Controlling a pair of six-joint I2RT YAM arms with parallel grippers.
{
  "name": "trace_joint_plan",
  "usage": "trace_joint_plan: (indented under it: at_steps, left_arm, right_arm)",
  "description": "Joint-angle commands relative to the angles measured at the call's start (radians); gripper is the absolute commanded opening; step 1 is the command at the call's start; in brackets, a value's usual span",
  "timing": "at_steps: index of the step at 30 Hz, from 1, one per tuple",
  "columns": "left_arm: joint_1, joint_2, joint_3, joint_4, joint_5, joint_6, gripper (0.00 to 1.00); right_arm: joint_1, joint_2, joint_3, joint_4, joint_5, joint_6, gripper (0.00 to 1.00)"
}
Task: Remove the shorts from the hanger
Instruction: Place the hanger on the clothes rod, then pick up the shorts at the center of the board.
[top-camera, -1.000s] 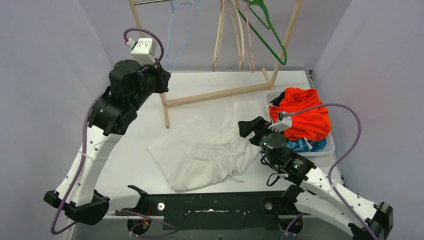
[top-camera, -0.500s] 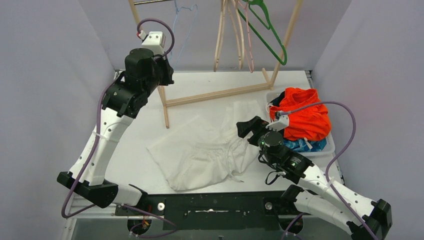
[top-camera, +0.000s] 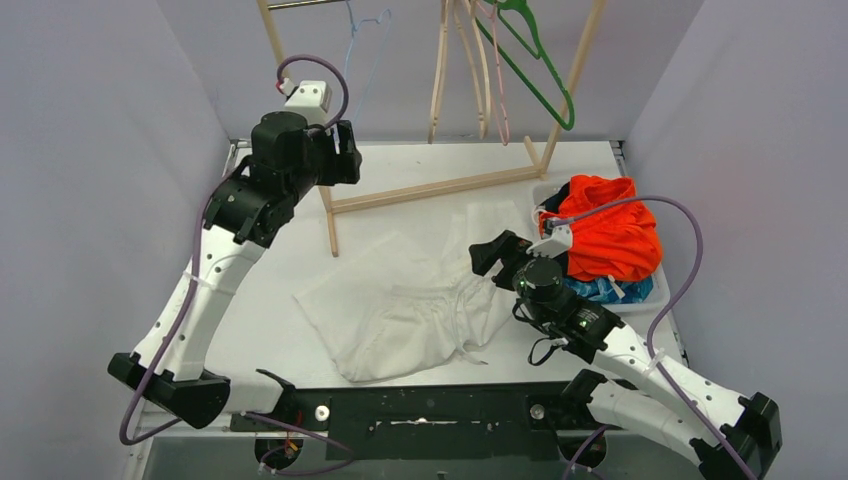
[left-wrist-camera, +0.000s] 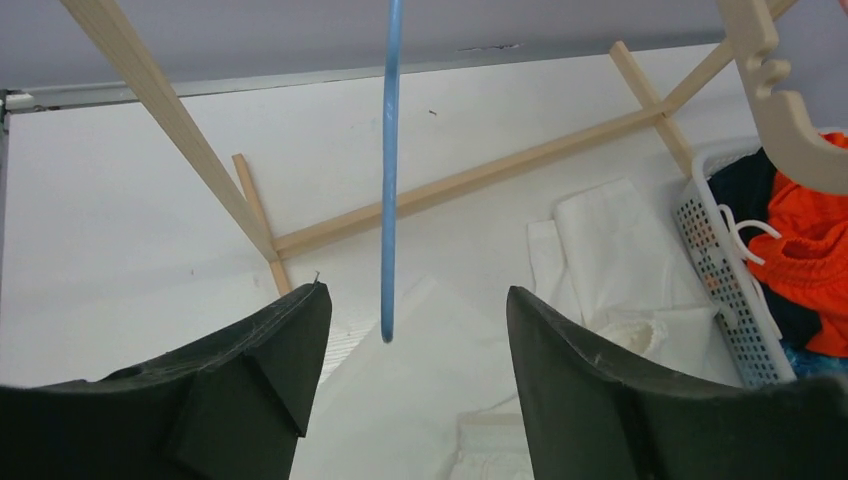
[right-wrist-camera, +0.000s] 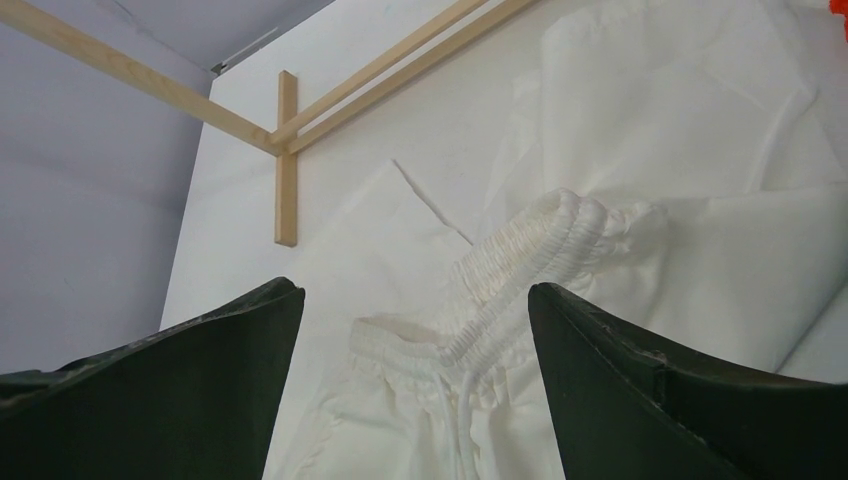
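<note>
White shorts lie flat and crumpled on the table, off any hanger, legs spread and the gathered elastic waistband with its drawstring toward the right arm. Soft thin cotton, lots of folds. Orange shorts are piled in the white mesh basket at the right edge, with dark and blue-patterned fabric under them.

We see only bare hangers on the wooden rack: the thin blue hanger, the beige hangers and a green hanger. We judge the removal done; what's left is likely getting the white pair into the basket.

The right gripper hovers low over the waistband, jaws wide, holding nothing. The left gripper is up by the rack, jaws apart, with the blue hanger's lower end showing between them; we see no contact.
</note>
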Motion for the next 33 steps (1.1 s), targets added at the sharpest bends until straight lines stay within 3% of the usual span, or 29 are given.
trace_joint_plan:
  at_steps: [1,5,11,16,18,22,27,33]
  left_arm:
    - [0.006,-0.095,-0.028,0.065,0.037,0.006,0.69]
    - [0.006,-0.17,-0.098,0.075,0.057,0.001,0.8]
    - [0.006,-0.34,-0.295,0.112,0.091,-0.023,0.81]
    - [0.006,-0.552,-0.541,0.154,0.042,-0.08,0.81]
    - [0.006,-0.633,-0.617,0.149,0.033,-0.136,0.81]
    - [0.006,-0.792,-0.824,0.209,0.052,-0.167,0.81]
    - [0.006,-0.888,-1.002,0.252,-0.085,-0.167,0.81]
    - [0.006,-0.903,-1.095,0.254,-0.284,-0.232,0.82]
  right_arm:
    - [-0.01,0.004,0.055,0.003,0.006,-0.054,0.87]
    - [-0.011,0.015,0.047,0.011,-0.002,-0.146,0.9]
    - [-0.016,0.088,0.066,-0.056,-0.053,-0.293,0.93]
    - [-0.02,0.18,0.133,-0.168,0.007,-0.191,0.97]
    - [-0.016,0.196,0.131,-0.201,0.026,-0.079,0.99]
    - [0.0,0.212,0.079,-0.172,0.002,0.048,0.98]
    - [0.148,0.366,0.274,-0.448,0.314,0.216,0.98]
    - [0.223,0.554,0.379,-0.479,0.421,0.373,0.98]
